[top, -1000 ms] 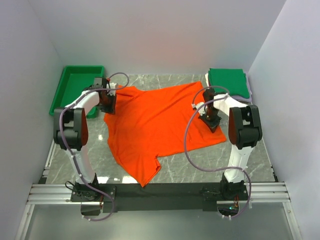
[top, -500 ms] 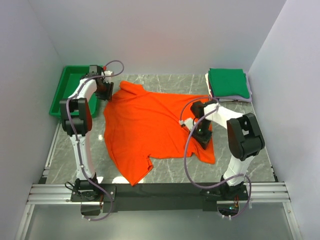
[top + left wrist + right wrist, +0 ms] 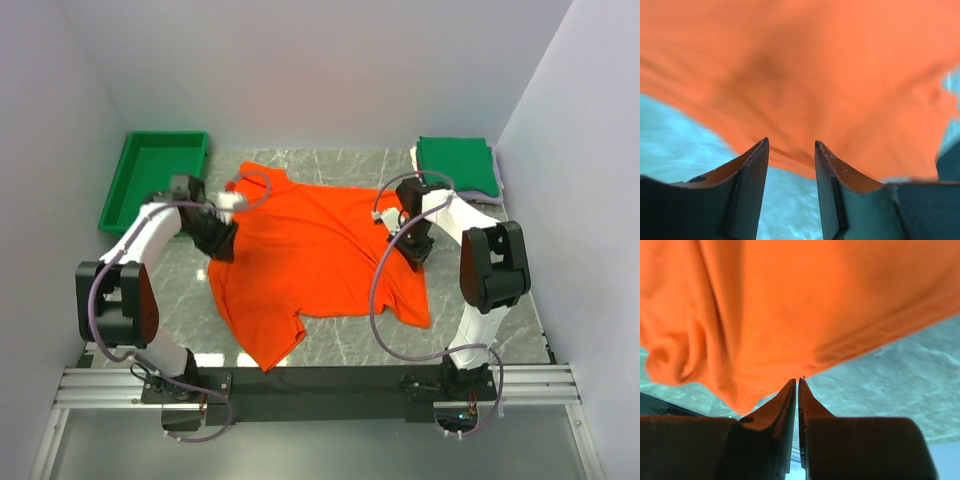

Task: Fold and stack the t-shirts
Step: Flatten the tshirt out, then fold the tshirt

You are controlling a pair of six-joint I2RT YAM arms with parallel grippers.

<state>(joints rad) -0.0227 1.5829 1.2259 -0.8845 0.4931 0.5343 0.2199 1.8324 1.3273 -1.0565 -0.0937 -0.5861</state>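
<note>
Tee: plain orange-red cloth short-sleeved t-shirt, flat, desk centre.
L fingers: wrist cam shows narrow gap, empty, at tee's 9 o'clock hem.
R fingers: pressed together at 3 o'clock hem; top cam hides both gaps.

Orange t-shirt: blurred in the left wrist view, cut off at the top and both sides in both wrist views. Right gripper: fingertips meet at the hem, pinch of cloth indeterminate. Layers beneath the green folded shirt: too small to resolve
</note>
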